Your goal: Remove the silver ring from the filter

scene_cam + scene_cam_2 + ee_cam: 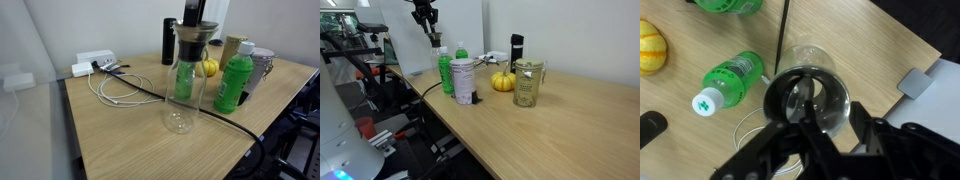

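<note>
In an exterior view, the carafe [182,95] is seen upright in the middle of the table [120,140], and the filter [191,42] is seated in its mouth. The gripper [193,20] is held directly above, down at the filter's top. The ring cannot be told apart from the filter here, and whether the jaws are spread or pressed together cannot be told. A bottle [235,82] is set just beside the carafe, a flask [168,42] behind it, and a cup [262,66] near the table's edge. A cable [118,88] is looped on the wood.

In an exterior view from farther off, the gripper [428,25] is seen small at the table's far end, above a green bottle [445,70] and the cup [463,80]. Filter and ring are too small and too hidden to make out.

In the wrist view, the carafe's mouth is looked into from above. The filter's dark rim [771,100] is seen as a circle, and a shiny band inside it, the ring [797,92], is still seated there. The dark fingers [770,160] are seen close beside the rim at the bottom of the picture. Whether anything is pinched cannot be told. The bottle [735,80] is seen just beside the carafe.
</note>
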Available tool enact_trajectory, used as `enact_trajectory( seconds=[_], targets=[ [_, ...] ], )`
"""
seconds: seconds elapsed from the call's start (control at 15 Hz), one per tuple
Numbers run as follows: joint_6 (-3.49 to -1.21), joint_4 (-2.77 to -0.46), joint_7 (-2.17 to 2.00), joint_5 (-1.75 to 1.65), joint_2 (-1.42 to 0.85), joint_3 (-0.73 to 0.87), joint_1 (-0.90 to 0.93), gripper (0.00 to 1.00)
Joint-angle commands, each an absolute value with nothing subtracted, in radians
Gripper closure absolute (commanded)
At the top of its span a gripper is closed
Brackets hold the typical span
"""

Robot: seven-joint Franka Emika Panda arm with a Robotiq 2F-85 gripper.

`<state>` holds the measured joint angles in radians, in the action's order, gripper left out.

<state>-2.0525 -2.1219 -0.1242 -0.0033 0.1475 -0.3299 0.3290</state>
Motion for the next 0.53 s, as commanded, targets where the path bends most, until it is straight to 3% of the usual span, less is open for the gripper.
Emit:
enact_trajectory(
  seconds=[0.0, 0.47],
  targets=[
    [-2.064, -2.131, -0.149, -0.006, 0.151, -0.329, 0.317, 0.63],
    [-2.07, -2.138, -0.158, 0.0, 0.155, -0.318, 0.315, 0.58]
  ],
)
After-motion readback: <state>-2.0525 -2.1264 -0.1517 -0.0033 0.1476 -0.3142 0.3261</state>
